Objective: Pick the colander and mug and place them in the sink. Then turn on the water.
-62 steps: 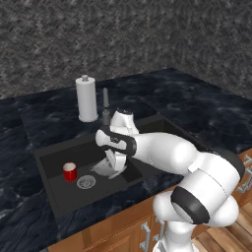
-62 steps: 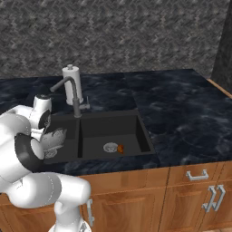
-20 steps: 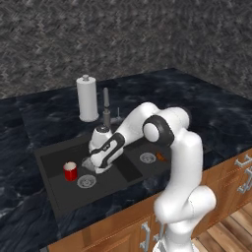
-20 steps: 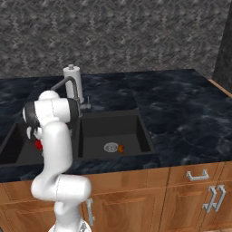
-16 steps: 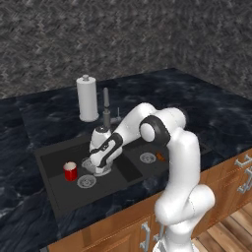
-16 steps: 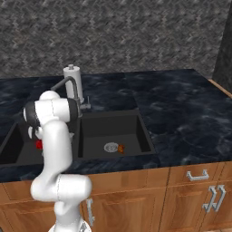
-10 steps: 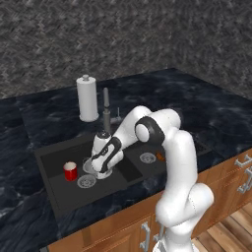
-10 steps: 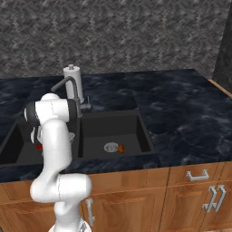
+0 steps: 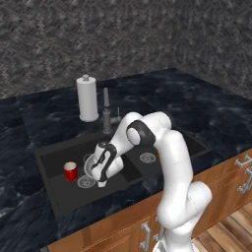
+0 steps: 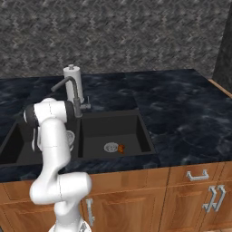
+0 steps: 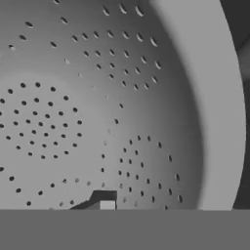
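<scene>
The silver perforated colander (image 9: 90,163) lies low in the left basin of the dark sink (image 9: 49,153), partly covered by my hand. My gripper (image 9: 102,180) reaches down into it and stands open. The hand view looks into the bowl of the colander (image 11: 73,112), with one fingertip (image 11: 106,201) just above its inner wall. The red mug (image 9: 70,171) stands upright in the same basin, to the left of the colander. From the right, the colander (image 10: 69,137) peeks out beside my arm. No water is in view at the dark faucet (image 9: 106,110).
A white paper-towel roll (image 9: 87,98) stands on the black counter behind the faucet. A round drain strainer (image 9: 86,182) sits in front of the colander. The right basin (image 10: 104,129) holds a drain (image 10: 111,147) and a small orange object (image 10: 121,148). Wooden cabinets run below.
My hand has sunk a little lower and leftward into the left basin with the colander, and its jaws have parted. The mug has not moved.
</scene>
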You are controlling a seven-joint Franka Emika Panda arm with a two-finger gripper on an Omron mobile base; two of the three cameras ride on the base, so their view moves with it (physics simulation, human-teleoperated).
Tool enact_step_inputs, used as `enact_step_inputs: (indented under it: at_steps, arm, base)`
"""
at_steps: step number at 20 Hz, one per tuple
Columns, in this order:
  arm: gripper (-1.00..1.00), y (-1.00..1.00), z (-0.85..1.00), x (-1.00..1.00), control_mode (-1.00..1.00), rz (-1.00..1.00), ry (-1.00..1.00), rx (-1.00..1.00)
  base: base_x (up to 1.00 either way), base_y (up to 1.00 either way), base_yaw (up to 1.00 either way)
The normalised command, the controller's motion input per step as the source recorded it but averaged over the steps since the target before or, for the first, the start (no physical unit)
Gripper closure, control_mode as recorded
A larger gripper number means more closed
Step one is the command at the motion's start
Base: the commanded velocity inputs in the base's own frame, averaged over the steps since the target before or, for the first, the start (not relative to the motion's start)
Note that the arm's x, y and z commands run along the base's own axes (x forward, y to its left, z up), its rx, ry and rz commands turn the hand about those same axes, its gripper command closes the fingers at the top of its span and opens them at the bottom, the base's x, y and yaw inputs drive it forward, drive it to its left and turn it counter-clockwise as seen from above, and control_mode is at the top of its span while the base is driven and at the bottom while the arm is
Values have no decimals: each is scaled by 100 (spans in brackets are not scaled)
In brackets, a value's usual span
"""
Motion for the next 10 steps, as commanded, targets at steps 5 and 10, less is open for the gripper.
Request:
enact_step_inputs:
  at_steps: [5,10]
  arm:
    - [-100,56,-3,-13,-100,-23,0,1]
    - [-100,63,4,-8,-100,-21,0,0]
  base:
    - [0,0,0]
    - [0,0,0]
